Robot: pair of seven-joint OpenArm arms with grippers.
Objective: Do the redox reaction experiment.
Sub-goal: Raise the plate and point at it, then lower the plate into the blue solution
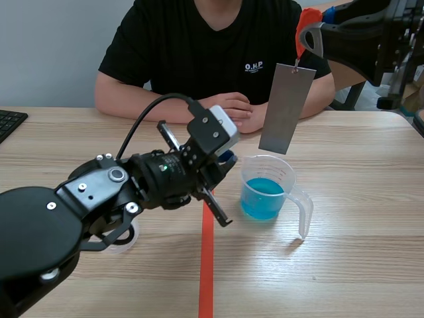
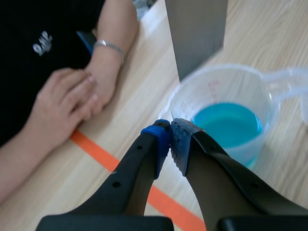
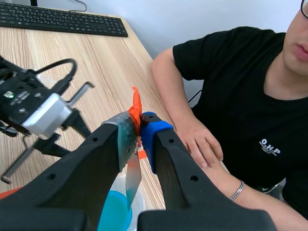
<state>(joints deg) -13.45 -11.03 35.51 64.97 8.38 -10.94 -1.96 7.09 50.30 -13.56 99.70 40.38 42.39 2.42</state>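
Scene view shows jug (image 1: 268, 189), wooden table (image 1: 358, 265), grey wall (image 1: 53, 46).

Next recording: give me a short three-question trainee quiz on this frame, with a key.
1. True or false: the metal sheet already dips into the blue liquid.
2. What is pinched in the right gripper? A) a pipette B) the orange clip atop the sheet C) nothing
3. Fill in: the gripper right beside the measuring cup rim belongs to the ___ arm.

Key: 1 false, the sheet hangs above the cup, clear of the liquid. 2 B. 3 left: the left gripper sits at the rim.
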